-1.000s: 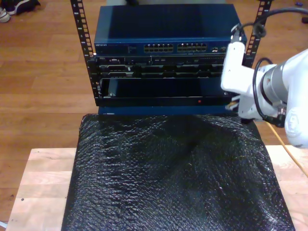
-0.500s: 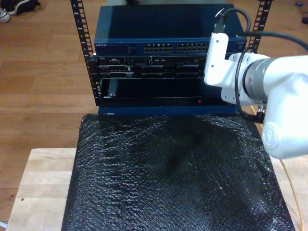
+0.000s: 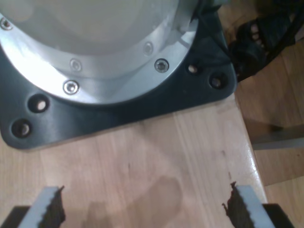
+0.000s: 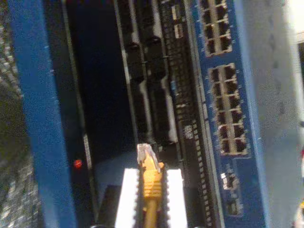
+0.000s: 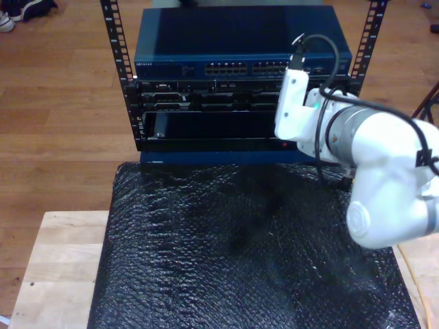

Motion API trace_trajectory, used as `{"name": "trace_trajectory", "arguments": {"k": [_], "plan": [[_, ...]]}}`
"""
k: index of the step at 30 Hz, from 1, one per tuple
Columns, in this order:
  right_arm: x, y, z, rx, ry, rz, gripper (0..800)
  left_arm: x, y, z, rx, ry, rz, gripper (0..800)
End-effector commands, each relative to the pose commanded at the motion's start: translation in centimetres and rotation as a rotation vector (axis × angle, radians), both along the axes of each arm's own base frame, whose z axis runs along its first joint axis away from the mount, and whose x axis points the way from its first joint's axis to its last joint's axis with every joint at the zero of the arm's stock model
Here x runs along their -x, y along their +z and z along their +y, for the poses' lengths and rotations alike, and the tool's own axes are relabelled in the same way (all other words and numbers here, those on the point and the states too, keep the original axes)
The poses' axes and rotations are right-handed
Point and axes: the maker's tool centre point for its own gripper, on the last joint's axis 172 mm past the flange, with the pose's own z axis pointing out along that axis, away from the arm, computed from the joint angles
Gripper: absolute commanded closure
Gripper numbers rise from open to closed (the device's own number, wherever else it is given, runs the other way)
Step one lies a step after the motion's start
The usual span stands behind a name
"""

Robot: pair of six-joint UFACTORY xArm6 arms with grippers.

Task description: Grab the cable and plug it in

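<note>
The second gripper point(image 4: 151, 199) has its jaws closed on the cable point(image 4: 151, 178), clamping the yellow-orange boot just behind the clear plug point(image 4: 145, 153). The plug projects forward of the jaws and points toward the rack point(image 5: 123, 82), close to the equipment faces but not yet seated in any port.

Handling judgement: the cable is light and limp along its length, so only the short section at the boot transmits force. The present hold, directly behind the plug, is the correct place. The clear plug and its latch tab are likely brittle; a skewed approach could bend the tab or let the boot slip in the jaws.

In the exterior view, the arm carrying the cable stands at 3 o'clock, its wrist in front of the rack. The blue switch point(image 5: 233, 48) sits at 12 o'clock, with port rows point(image 4: 223, 109) along its face and darker units below.

The first gripper point(image 3: 142, 209) has its jaws wide apart and empty, over bare wood of the worktop point(image 5: 62, 260) near an arm base point(image 3: 95, 57).

A black textured mat point(image 5: 240, 253) covers most of the worktop. The room has a wooden floor point(image 5: 62, 123).
</note>
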Motion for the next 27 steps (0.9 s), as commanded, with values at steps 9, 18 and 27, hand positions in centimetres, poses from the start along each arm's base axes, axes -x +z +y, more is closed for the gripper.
{"name": "trace_trajectory", "arguments": {"k": [9,18,27], "plan": [[2.4,-1.8,-1.1,0.1,0.046,-0.072,800,0.0,0.0,0.0,0.0,0.0,0.0,0],[4.3,-1.2,-0.8,0.225,0.126,-0.163,800,0.0,0.0,0.0,0.0,0.0,0.0,0],[1.5,1.9,0.3,0.235,0.135,-0.181,800,0.0,0.0,0.0,0.0,0.0,0.0,0]]}}
